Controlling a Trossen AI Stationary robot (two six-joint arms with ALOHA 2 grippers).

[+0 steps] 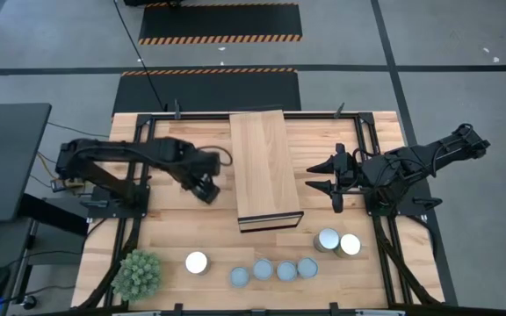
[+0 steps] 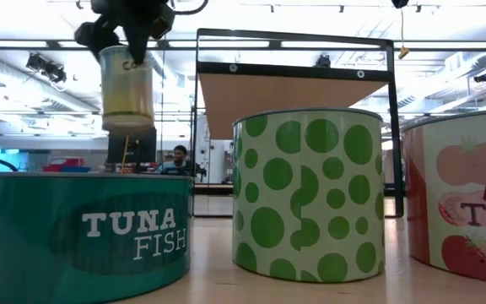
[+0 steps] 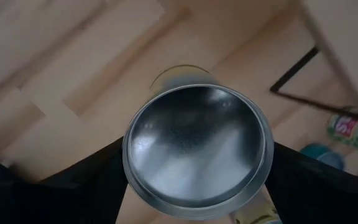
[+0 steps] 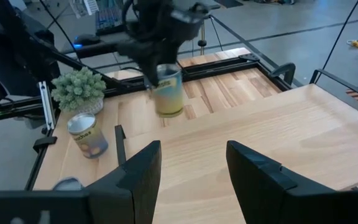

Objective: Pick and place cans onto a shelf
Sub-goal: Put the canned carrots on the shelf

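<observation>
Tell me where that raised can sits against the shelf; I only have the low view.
Observer: From above, the left gripper, shut on the can, is to the left of the shelf, not over its top.
Operator: Report the shelf's top.
Observer: In the high view no can stands on it.
Operator: Give me the right arm.
Observer: The right gripper is open and empty by the shelf's right edge, with its fingers pointing toward the shelf.
</observation>
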